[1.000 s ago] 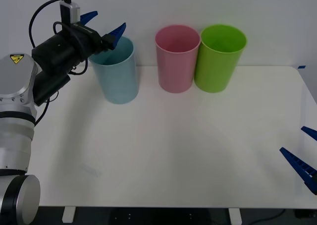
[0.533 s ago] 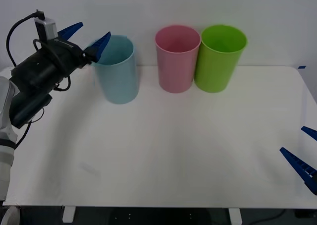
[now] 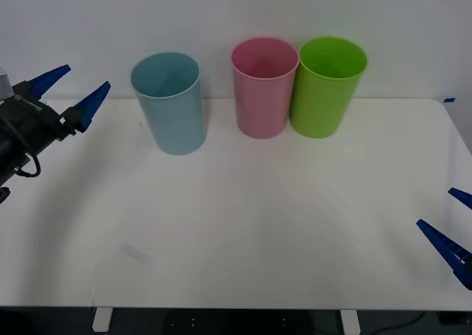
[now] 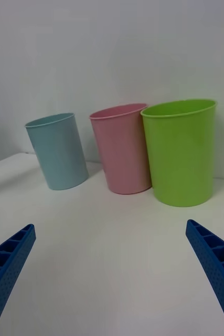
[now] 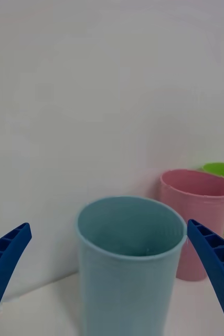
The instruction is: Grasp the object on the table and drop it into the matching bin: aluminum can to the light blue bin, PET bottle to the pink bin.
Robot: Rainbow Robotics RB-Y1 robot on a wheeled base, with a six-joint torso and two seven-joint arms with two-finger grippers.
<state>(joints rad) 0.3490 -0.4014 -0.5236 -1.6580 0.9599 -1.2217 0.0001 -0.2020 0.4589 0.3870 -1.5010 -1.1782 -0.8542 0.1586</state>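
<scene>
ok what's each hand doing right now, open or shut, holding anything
Left hand: open, empty, beside the tall pale blue plastic bin.
Right hand: open, empty, low at the table's right edge.

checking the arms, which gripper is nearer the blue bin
Left. The left gripper is open, up beside the blue bin near the table's left edge. The right gripper is open, low at the right edge, far off.

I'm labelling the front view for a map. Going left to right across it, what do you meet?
left gripper → light blue bin → pink bin → lime green bin → right gripper, at the table's right edge.
</scene>
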